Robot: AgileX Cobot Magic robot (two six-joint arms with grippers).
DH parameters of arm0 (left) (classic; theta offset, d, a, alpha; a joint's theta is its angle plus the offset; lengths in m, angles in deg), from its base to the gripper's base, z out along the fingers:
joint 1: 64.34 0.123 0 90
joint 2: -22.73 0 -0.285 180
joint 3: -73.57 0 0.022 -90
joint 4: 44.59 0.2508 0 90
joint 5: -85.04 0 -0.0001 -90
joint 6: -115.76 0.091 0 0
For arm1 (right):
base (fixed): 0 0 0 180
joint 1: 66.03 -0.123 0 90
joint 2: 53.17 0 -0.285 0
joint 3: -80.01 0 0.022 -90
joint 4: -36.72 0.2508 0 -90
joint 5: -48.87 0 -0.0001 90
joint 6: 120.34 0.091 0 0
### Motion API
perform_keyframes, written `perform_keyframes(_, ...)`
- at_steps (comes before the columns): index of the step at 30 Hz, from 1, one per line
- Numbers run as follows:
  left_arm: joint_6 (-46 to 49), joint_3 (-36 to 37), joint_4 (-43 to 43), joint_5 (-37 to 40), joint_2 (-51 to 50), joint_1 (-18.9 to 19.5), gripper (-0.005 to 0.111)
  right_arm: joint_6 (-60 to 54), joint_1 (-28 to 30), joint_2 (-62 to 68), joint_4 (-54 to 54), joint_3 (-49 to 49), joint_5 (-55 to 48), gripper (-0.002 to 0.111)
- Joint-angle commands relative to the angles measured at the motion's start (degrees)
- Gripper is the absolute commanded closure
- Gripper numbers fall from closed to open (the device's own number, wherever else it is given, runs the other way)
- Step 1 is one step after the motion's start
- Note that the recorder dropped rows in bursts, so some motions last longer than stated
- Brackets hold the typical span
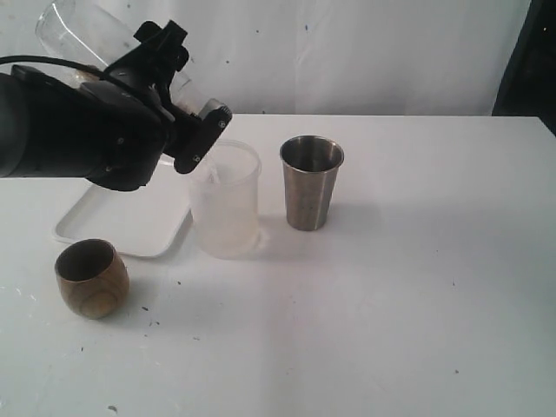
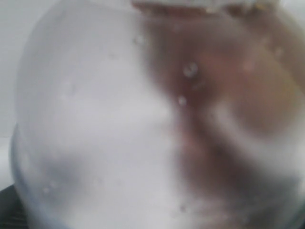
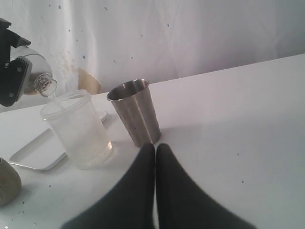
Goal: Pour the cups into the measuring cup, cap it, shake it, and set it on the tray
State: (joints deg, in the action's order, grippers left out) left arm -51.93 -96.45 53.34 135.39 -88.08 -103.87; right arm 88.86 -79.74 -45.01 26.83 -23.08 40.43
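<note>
My right gripper (image 3: 155, 158), its dark fingers pressed together on nothing, points toward the tall tapered stainless steel tumbler (image 3: 135, 112), which stands upright on the white tabletop (image 1: 391, 330). At the front left of the exterior view, nearest the camera, the small rounded brown wood-grain cup (image 1: 91, 278) sits upright and alone. Behind it the flat white rectangular tray (image 1: 130, 233) lies partly hidden under my left arm. Just beside the tray's right edge stands the wider frosted translucent plastic cup (image 1: 226, 201), with the steel tumbler near it on the right, the two apart. Above them my left gripper (image 1: 184, 87) is clamped around the tall clear bottle, held off the table and tipped steeply, its base raised toward the back left. Its open narrow neck (image 3: 45, 86) points down over the frosted cup's rim, and in the right wrist view a thin clear stream runs from the neck into that cup. My left wrist camera shows only the bottle's blurred clear wall, speckled with droplets.
</note>
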Motion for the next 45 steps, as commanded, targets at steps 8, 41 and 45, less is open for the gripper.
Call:
perform_keyframes(8,2.98,-2.8,2.02,1.08,0.61,-0.62,0.107,-0.01,-0.1,-0.37,-0.17,0.31,0.82,0.108)
perform_keyframes(41,9.65,-6.18,2.02,-1.81,0.61,-0.62,0.107,-0.01,-0.1,-0.37,-0.17,0.31,0.82,0.108)
perform_keyframes(45,10.42,-6.18,2.02,-2.2,0.61,-0.62,0.107,-0.01,-0.1,-0.37,-0.17,0.31,0.82,0.108)
